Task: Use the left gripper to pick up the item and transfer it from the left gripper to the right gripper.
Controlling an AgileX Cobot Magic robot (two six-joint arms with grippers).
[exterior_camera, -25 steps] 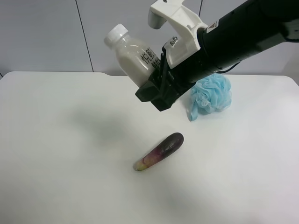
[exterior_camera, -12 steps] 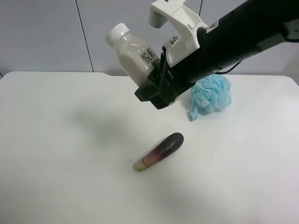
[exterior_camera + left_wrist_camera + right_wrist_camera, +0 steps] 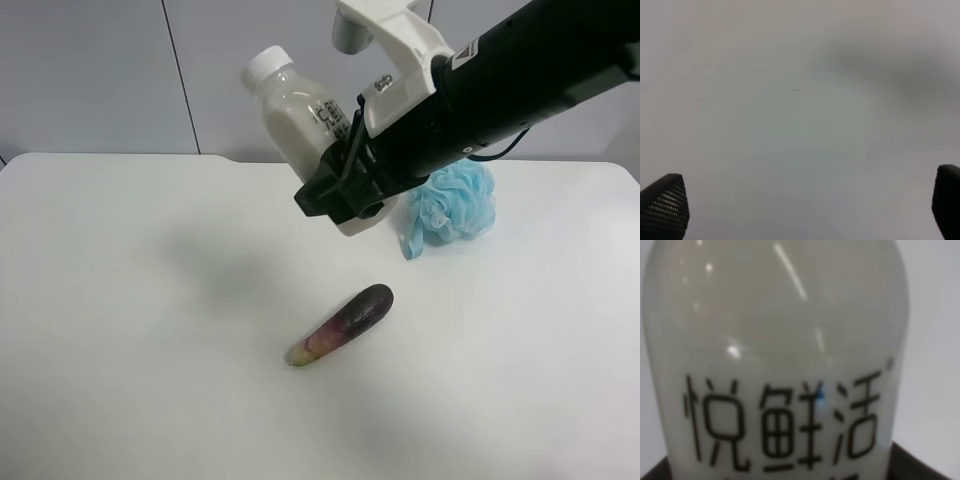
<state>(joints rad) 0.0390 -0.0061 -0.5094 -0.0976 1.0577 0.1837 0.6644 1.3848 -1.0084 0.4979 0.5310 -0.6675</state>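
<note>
White bottle now slightly higher

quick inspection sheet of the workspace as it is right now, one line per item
surface: white table, no spills seen
job's things: bottle held in the air, tilted, cap on
clutter: eggplant and blue pouf lying on the table, apart
grippers: right gripper shut on the bottle; left gripper open, holding nothing
cables: thin black cable under the arm holding the bottle
surroundings: grey wall panels behind the table
</note>
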